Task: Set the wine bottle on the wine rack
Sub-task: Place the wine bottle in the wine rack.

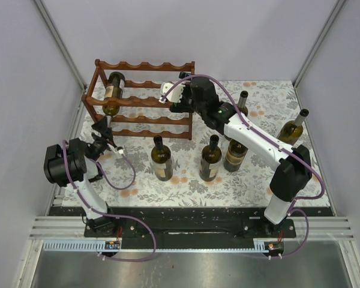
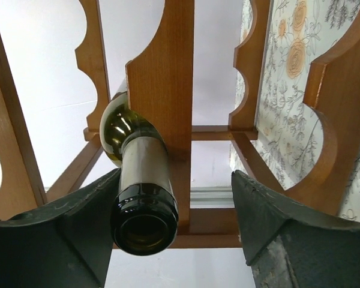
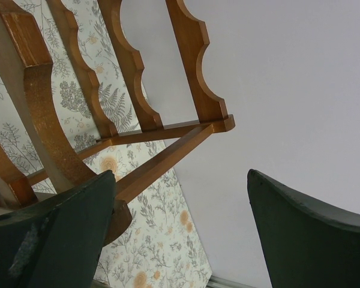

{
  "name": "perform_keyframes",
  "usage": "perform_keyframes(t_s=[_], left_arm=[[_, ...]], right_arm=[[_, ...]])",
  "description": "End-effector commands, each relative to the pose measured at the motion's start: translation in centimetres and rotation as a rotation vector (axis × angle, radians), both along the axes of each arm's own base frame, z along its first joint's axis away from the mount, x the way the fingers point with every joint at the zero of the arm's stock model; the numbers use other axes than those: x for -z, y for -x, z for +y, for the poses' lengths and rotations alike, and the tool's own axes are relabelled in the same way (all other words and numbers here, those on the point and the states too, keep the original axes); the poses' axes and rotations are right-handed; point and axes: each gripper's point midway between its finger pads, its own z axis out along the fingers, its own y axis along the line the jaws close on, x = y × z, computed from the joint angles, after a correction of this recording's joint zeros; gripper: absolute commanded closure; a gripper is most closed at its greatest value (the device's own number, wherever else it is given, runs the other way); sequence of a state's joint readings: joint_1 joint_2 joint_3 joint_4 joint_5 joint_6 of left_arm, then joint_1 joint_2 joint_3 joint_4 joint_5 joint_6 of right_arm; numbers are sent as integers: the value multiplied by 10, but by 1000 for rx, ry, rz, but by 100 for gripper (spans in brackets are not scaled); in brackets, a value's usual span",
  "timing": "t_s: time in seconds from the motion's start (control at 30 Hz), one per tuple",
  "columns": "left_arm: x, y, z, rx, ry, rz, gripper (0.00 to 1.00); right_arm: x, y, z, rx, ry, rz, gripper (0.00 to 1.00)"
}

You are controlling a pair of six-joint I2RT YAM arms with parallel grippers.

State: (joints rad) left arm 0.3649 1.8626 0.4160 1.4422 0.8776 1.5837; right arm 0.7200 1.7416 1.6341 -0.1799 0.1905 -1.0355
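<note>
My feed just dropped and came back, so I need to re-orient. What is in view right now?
Wine rack: one, reddish-brown wood, back left of the table.
Bottle in the rack: one, green glass with a pale label, lying at the rack's left end, neck toward the arms.
Standing bottles: five as far as I can tell, dark glass, upright on the cloth in front and to the right of the rack. Two are partly hidden by the right arm.
Tablecloth: one, pale with grey leaves and orange flowers, covering the table.
Left gripper: open, black fingers either side of the racked bottle's neck.
Right gripper: open, holding nothing, at the rack's right part.
</note>
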Motion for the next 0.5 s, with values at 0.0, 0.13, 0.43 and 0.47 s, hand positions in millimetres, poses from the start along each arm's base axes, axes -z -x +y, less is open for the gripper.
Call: perform_keyframes(t_s=[0.0,0.13,0.43,0.47], left_arm=[[30,12,-2,-2,135,138,23],[17,15,0,-10,170,108,16],[-14,22,1,-15,254,58,3],[-21,24,1,-16,263,46,2]], right_arm=[[35,0,-20,59,109,95,1],[34,0,-19,57,109,93,1],[29,0,-18,55,98,86,1],[29,0,-19,55,96,85,1]])
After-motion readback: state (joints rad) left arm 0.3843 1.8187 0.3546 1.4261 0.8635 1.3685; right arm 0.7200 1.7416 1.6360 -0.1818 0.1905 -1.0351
